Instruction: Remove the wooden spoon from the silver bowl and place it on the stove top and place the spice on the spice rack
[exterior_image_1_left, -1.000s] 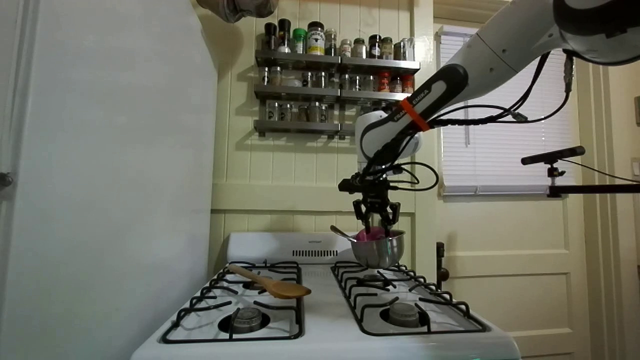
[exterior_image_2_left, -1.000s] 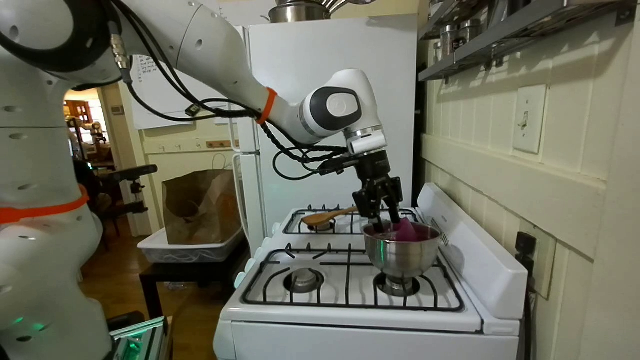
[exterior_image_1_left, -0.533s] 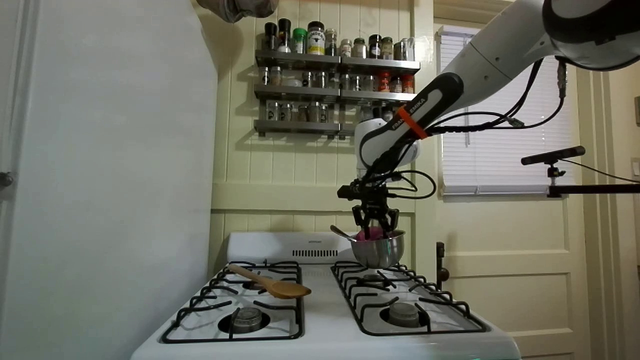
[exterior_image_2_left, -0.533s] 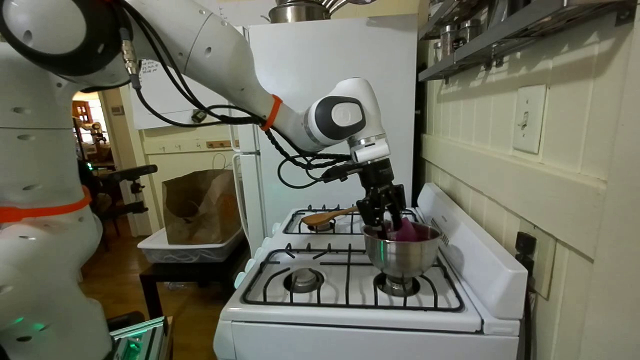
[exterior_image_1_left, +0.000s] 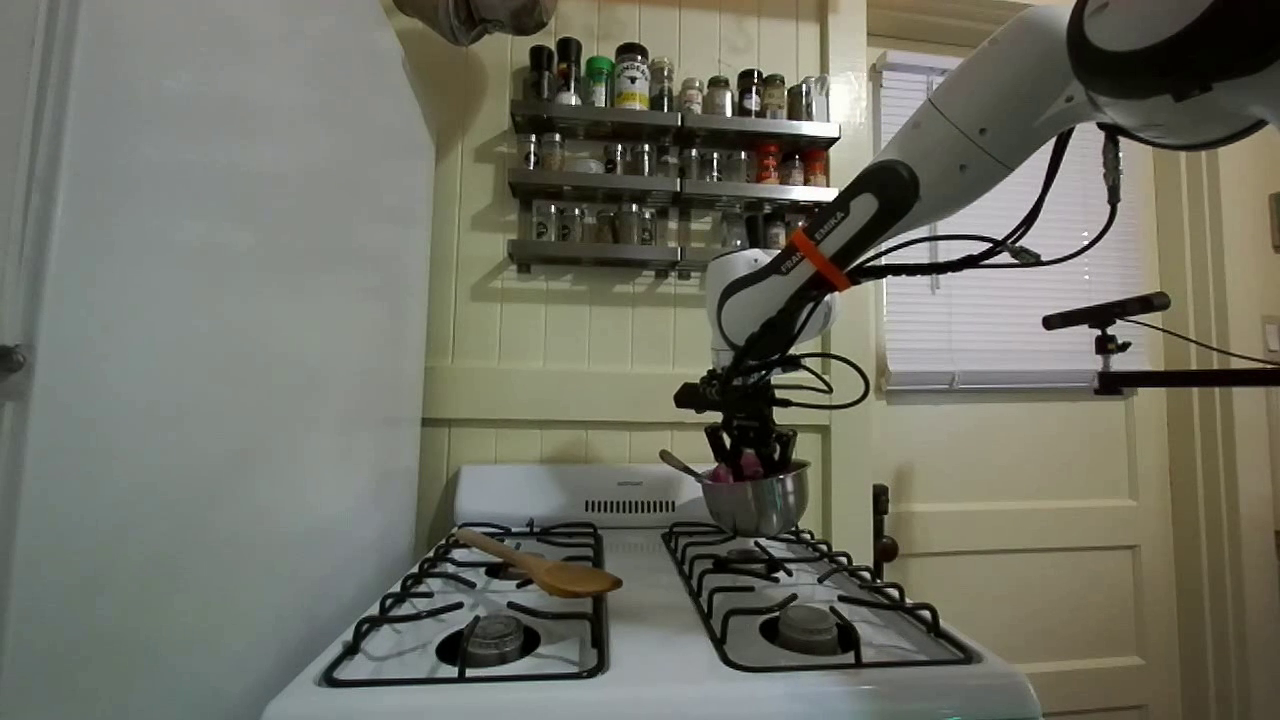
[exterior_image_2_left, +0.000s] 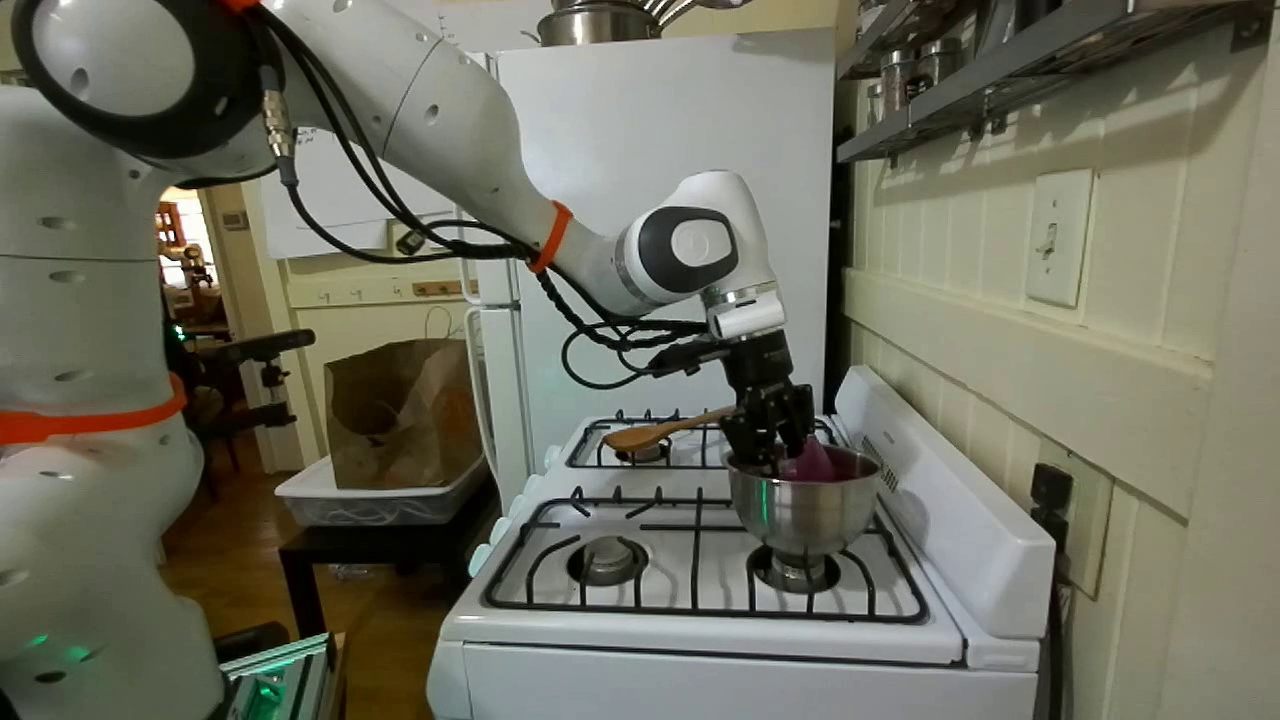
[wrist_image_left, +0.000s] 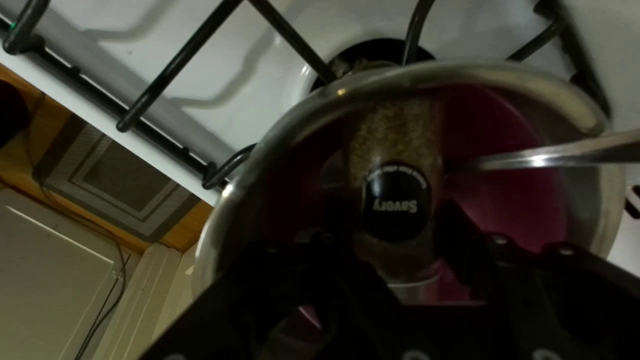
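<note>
The wooden spoon (exterior_image_1_left: 568, 578) lies across the back-left grate of the white stove top (exterior_image_1_left: 640, 650); it also shows in an exterior view (exterior_image_2_left: 640, 437). The silver bowl (exterior_image_1_left: 755, 508) sits on the back-right grate, also seen in an exterior view (exterior_image_2_left: 800, 515). A spice jar labelled Savory (wrist_image_left: 397, 132) lies in the bowl against pink material (exterior_image_2_left: 812, 462). My gripper (exterior_image_1_left: 757, 463) points down into the bowl. In the wrist view its dark fingers (wrist_image_left: 394, 215) flank the jar with a gap at lower right. Whether they touch it is unclear. The spice rack (exterior_image_1_left: 600, 187) holds many jars.
A metal spoon handle (exterior_image_1_left: 682, 464) sticks out over the bowl's rim, also in the wrist view (wrist_image_left: 555, 152). The stove's backguard (exterior_image_2_left: 940, 520) and the wall stand close behind the bowl. A white refrigerator (exterior_image_2_left: 665, 220) stands beyond the stove.
My gripper has moved down, its fingers now deeper inside the silver bowl and beside the jar. The arm has lowered with it. The bowl and the wooden spoon have not moved.
</note>
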